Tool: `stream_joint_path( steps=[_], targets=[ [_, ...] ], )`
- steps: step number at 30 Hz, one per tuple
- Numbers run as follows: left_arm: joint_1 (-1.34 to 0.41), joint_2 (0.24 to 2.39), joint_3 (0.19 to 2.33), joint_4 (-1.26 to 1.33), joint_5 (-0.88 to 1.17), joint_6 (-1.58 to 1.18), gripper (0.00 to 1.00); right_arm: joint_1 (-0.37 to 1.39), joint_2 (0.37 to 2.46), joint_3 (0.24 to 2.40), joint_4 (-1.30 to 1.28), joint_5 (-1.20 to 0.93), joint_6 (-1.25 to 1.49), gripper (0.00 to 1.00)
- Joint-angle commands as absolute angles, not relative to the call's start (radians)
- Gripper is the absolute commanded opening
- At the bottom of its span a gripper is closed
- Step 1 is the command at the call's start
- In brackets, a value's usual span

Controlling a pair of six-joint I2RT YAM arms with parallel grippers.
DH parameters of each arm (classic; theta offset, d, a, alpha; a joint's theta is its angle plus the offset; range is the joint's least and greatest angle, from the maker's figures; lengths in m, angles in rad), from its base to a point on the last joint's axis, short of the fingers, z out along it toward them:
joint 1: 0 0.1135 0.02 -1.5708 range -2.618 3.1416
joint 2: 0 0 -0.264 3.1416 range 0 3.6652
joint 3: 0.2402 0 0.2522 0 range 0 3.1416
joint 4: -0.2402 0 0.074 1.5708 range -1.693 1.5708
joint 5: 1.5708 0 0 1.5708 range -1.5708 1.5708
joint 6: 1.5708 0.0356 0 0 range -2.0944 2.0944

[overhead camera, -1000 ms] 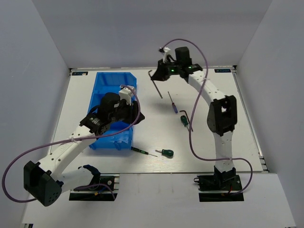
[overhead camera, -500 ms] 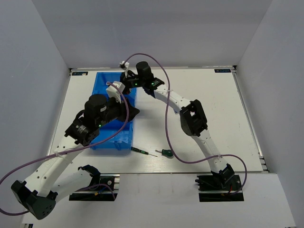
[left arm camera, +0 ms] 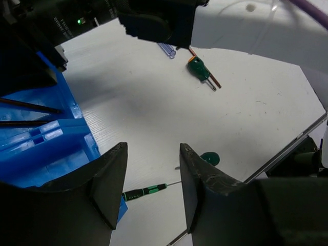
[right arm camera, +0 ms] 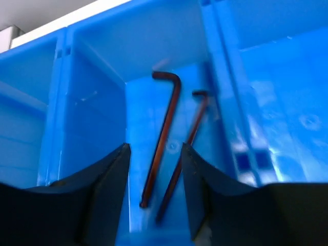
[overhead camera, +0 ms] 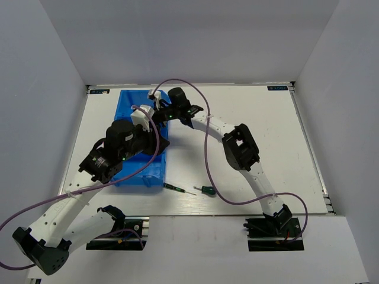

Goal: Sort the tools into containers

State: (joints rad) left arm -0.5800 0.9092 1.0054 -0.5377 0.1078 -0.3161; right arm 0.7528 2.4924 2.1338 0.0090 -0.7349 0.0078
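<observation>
Two hex keys lie lengthwise on the floor of what looks like the middle compartment of the blue bins (overhead camera: 133,102). The left hex key (right arm camera: 163,136) is sharp and settled. The right hex key (right arm camera: 189,136) is blurred, so I cannot tell whether it is at rest. Directly above them hangs the right gripper (right arm camera: 155,151), its jaws apart with nothing between them. To my eye that drop is as good as done.

The job now is getting out cleanly. I'd lift straight up until the fingers clear the bin walls and only then swing away, because a sideways start could clip the divider or stir the keys. The left arm is crowded in close over the same bins, so the right arm should leave on its own side.

The left gripper (left arm camera: 152,148) is parted too and holds nothing. It hovers off the bins' edge above the slim dark screwdriver (left arm camera: 143,193), with a green-handled screwdriver (left arm camera: 209,158) just beyond.

Further out on the white table (overhead camera: 266,130) lies a tight cluster: the second green-handled screwdriver (left arm camera: 199,65), a third hex key (left arm camera: 215,82) touching or just beside it, and a blue-handled screwdriver (left arm camera: 168,49) half hidden by the arm. That crowded key will want a careful pinch on its free end.
</observation>
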Motion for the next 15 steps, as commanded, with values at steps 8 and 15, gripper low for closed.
stream_joint_path(
  steps=[8, 15],
  targets=[
    [-0.584, 0.980, 1.045, -0.629, 0.141, -0.336, 0.22, 0.681, 2.100, 2.043, -0.424, -0.329, -0.170, 0.02],
    [-0.624, 1.293, 1.127, -0.879, 0.126, -0.266, 0.00, 0.563, 1.818, 1.637, -0.639, -0.072, -0.235, 0.00]
  ],
)
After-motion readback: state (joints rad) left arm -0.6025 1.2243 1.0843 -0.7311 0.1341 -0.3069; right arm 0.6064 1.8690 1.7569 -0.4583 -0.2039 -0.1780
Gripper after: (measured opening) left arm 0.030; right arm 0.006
